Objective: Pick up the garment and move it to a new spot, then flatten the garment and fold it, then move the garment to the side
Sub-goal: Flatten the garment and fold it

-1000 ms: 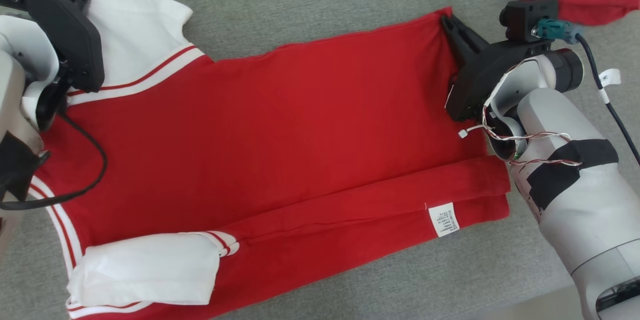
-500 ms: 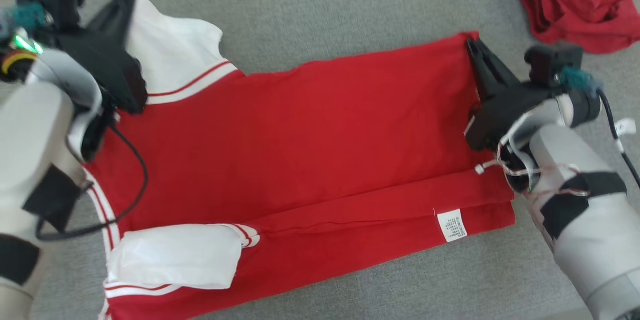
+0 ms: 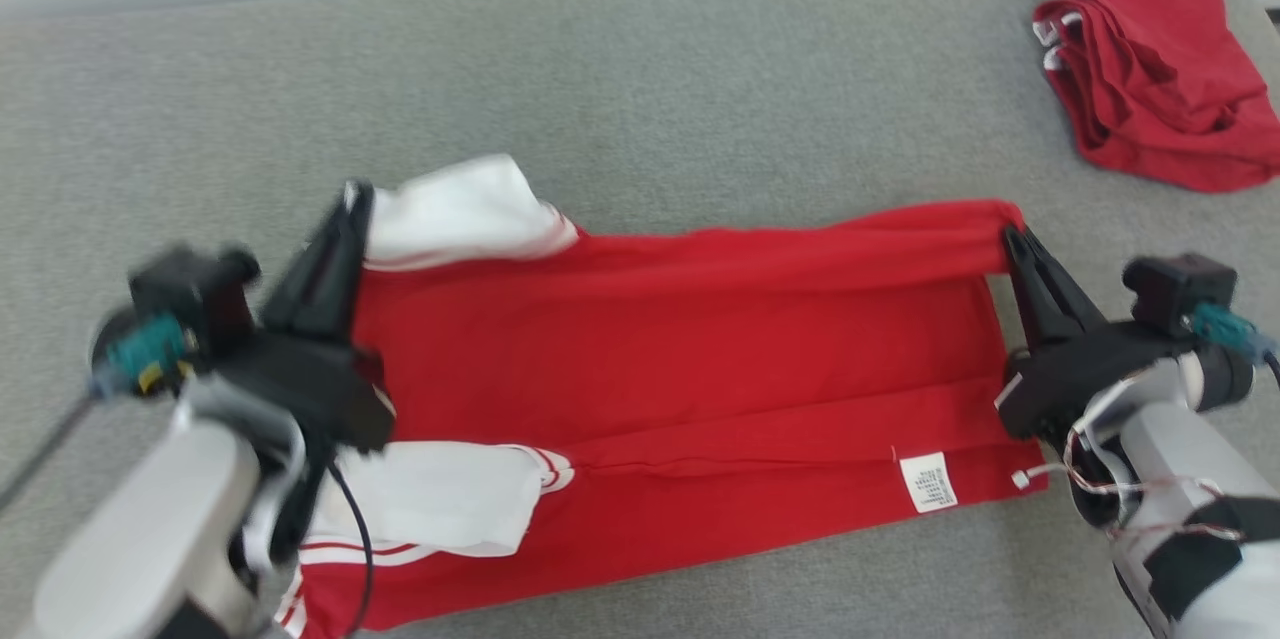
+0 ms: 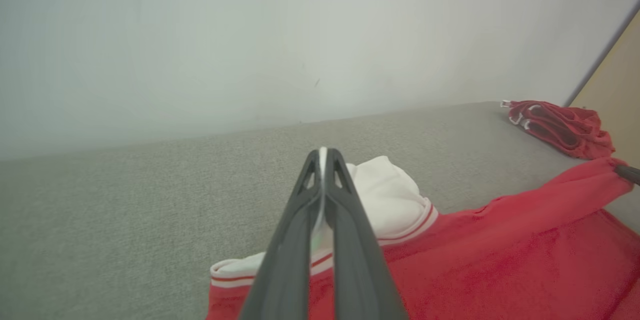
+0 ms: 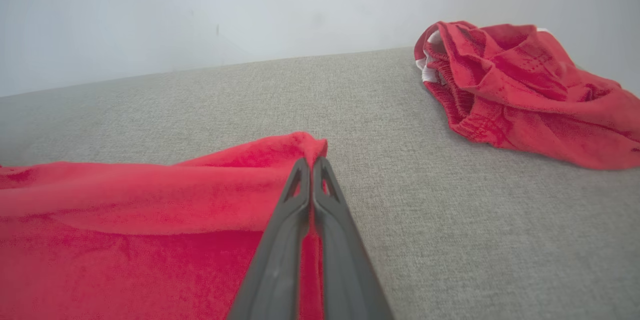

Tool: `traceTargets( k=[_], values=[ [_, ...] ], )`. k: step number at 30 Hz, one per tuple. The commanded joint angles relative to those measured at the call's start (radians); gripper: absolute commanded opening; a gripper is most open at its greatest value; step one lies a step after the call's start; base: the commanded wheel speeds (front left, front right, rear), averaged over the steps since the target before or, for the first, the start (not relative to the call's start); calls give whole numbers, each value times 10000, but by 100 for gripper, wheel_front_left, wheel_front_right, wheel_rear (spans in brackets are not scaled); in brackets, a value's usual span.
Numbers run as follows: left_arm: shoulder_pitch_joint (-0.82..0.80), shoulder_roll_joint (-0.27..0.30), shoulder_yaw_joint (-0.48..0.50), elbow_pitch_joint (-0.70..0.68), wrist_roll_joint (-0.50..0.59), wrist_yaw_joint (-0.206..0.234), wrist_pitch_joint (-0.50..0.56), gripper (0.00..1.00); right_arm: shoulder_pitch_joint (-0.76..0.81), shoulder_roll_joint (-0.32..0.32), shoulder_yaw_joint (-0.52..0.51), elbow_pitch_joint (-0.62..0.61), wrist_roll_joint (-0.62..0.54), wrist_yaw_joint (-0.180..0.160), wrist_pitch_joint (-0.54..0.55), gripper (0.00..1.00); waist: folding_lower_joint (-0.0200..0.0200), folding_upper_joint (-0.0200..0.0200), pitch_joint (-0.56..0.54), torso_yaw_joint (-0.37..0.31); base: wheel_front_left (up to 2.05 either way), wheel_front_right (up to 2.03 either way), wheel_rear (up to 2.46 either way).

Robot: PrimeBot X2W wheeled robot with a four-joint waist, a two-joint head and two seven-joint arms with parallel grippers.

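1. Head view: we see the garment (image 3: 680, 369), red with white sleeves, spread across the middle of the grey padded surface (image 3: 640, 99). The left gripper (image 3: 353, 204) is clenched on the garment's far left corner, at the white sleeve (image 3: 460, 209). The right gripper (image 3: 1013, 239) is clenched on its far right hem corner. The far edge between them is raised off the surface. A white label (image 3: 928, 482) sits by the near right corner. A crumpled red heap (image 3: 1150, 109) lies at the far right, well apart from the garment.
2. Left wrist view: we see the left fingers (image 4: 295, 240) pressed together with a sliver of white cloth pinched between them. The sleeve bulges just to their right, and a pale wall (image 4: 250, 34) stands behind.
3. Right wrist view: we see the right fingers (image 5: 337, 260) meeting on the bunched red corner. The cloth runs off to the left, and the heap lies far right.
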Motion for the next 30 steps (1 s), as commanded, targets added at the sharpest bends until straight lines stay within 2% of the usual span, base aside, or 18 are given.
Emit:
traceTargets(
  k=[1, 6, 12, 21, 22, 23, 24, 25, 30],
  values=[
    [342, 79, 1, -242, 15, 134, -84, 0, 219, -65, -74, -87, 80, -27, -68, 0, 3, 1, -259, 268, 0, 0, 0],
    [1797, 154, 159, -1602, -136, 925, -316, 0, 1076, -168, -581, -675, 138, -27, -81, 0, 3, 1, -486, 488, 0, 0, 0],
    [3146, -45, 243, -2369, -402, 1363, -493, 0, 2151, -171, -1216, -1313, 63, -28, -83, 0, 3, 1, -699, 699, 0, 0, 0],
    [4595, -631, 412, -2324, -439, 1399, -631, 0, 3406, -42, -2152, -1925, -103, -28, 185, 0, 3, 1, -989, 849, 0, 0, 0],
    [4662, -651, 390, -2231, -358, 1402, -636, 0, 3495, -6, -2225, -1991, -155, -28, 242, 14, 3, 1, -1015, 863, 0, 0, 0],
    [4668, -629, 382, -2168, -173, 1431, -641, 19, 3567, 31, -2266, -2061, -196, -28, 311, 72, 3, 1, -1050, 873, 0, 0, 0],
    [4681, -692, 424, -2121, -98, 1450, -649, 78, 3638, 57, -2319, -2121, -203, -28, 389, 100, 3, 1, -1076, 885, 0, 0, 0],
    [4702, -818, 561, -2109, -77, 1440, -655, 100, 3698, 58, -2376, -2199, -251, -28, 441, 100, 3, 1, -1105, 902, 0, 0, 0],
    [4790, -1071, 1200, -2229, 570, 1437, -644, 100, 3837, 112, -2557, -2662, -419, -28, 496, 100, 3, 1, -1215, 928, 0, 0, 0]
  ],
)
